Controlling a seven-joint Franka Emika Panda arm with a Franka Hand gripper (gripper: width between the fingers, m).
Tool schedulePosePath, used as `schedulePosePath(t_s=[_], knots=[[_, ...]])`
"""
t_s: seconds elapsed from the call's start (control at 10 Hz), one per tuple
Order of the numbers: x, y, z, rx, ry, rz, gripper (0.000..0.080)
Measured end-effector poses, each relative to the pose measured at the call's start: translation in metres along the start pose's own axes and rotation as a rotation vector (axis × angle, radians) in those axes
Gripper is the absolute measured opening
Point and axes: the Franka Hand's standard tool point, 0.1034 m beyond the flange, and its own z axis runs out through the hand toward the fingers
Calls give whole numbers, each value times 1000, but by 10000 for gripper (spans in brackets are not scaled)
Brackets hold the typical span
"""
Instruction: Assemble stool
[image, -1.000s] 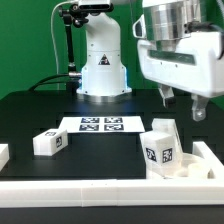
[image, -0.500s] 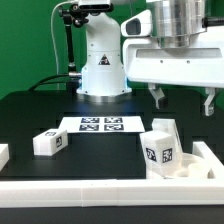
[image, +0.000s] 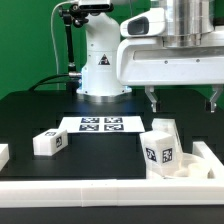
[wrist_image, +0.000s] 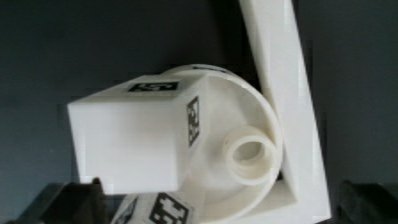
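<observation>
Gripper (image: 183, 100) hangs at upper right of the exterior view, above the black worktop (image: 30, 110). Its fingers (image: 153, 100) are spread wide w/ nothing between them, so it's released.

Below it in the frame, at lower right, the stool's round seat (image: 178, 167) sits in the corner of a white rail (image: 100, 190). The rail runs along the frame's bottom & up its right side. A tagged leg (image: 158, 145) stands tilted against the seat, touching it; can't tell if it's fixed in.

Wrist view shows the same pair close up: seat (wrist_image: 222, 110) w/ a round hole (wrist_image: 249, 152) in its face, leg (wrist_image: 116, 130) pressed to it, rail (wrist_image: 285, 60) just beside.

A second leg (image: 50, 142) lies loose at lower left of the exterior view, well apart from the seat. Another white part (image: 3, 153) is cut off by the left edge. Marker board (image: 100, 124) lies flat at centre, in front of the robot base (image: 100, 65).
</observation>
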Motion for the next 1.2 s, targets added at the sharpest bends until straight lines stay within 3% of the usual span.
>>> schedulePosePath(t_s=[0.6, 0.9, 1.2], knots=[[1, 5, 1, -2, -2, -352, 649], [2, 9, 4, -57, 32, -751, 649], [2, 14, 5, -73, 21, -929, 649]])
